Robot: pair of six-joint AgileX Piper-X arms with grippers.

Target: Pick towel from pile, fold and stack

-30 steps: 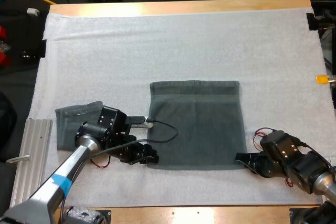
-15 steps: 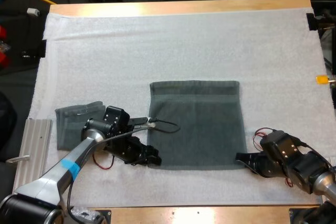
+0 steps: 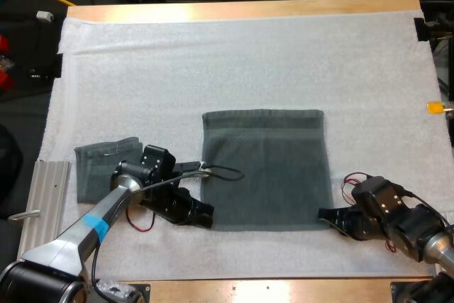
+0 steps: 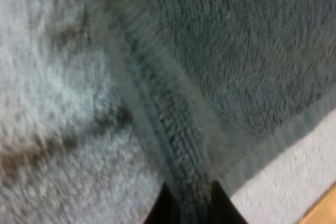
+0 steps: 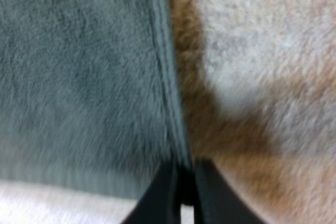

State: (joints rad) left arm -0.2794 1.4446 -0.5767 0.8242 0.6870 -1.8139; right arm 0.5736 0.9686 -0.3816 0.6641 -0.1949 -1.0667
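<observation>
A dark grey-green towel (image 3: 266, 168) lies flat in the middle of the white mat. My left gripper (image 3: 205, 216) is low at its near left corner. In the left wrist view the left gripper (image 4: 193, 209) is shut on the towel's hem (image 4: 173, 129), which runs in between the two black fingertips (image 4: 167, 208). My right gripper (image 3: 325, 215) is at the near right corner. In the right wrist view the right gripper (image 5: 184, 195) pinches the towel's side edge (image 5: 167, 77). A folded towel (image 3: 99, 167) lies on the mat to the left, behind my left arm.
A ribbed metal rail (image 3: 44, 207) lies along the mat's left edge near the folded towel. The white mat (image 3: 248, 62) stretches bare beyond the flat towel. The table's wooden front edge (image 3: 284, 290) runs close behind both grippers.
My left gripper slid in to the towel's near left corner and closed on the hem. The right gripper stayed where it was, still shut.
</observation>
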